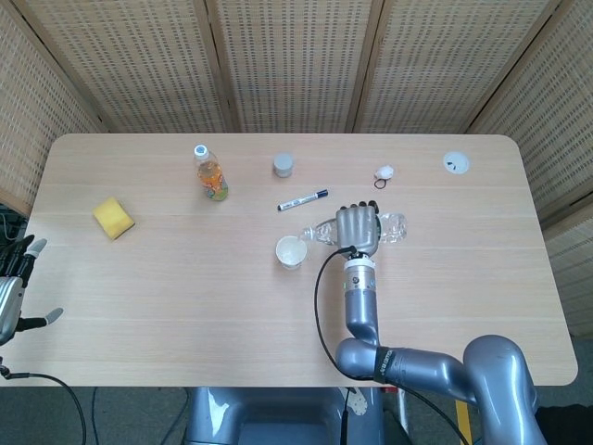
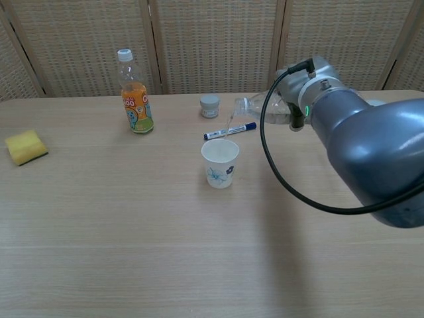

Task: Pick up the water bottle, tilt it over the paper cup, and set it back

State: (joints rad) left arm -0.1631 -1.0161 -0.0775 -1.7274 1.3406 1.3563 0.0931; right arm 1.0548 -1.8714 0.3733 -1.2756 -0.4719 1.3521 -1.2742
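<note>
My right hand [image 1: 358, 228] grips a clear water bottle [image 1: 392, 227] lying almost level in the air, neck pointing left toward the white paper cup [image 1: 290, 251]. In the chest view the bottle's mouth [image 2: 240, 105] sits just above and right of the cup [image 2: 220, 163], and a thin stream of water falls from it toward the cup. The hand itself is largely hidden there behind my right forearm [image 2: 344, 126]. My left hand [image 1: 17, 283] hangs open off the table's left edge, holding nothing.
An orange drink bottle [image 1: 211, 173] stands at the back left, a yellow sponge [image 1: 113, 217] further left. A small grey jar [image 1: 283, 165], a marker pen [image 1: 302, 199], a small white object [image 1: 384, 172] and a white disc [image 1: 455, 163] lie behind the cup.
</note>
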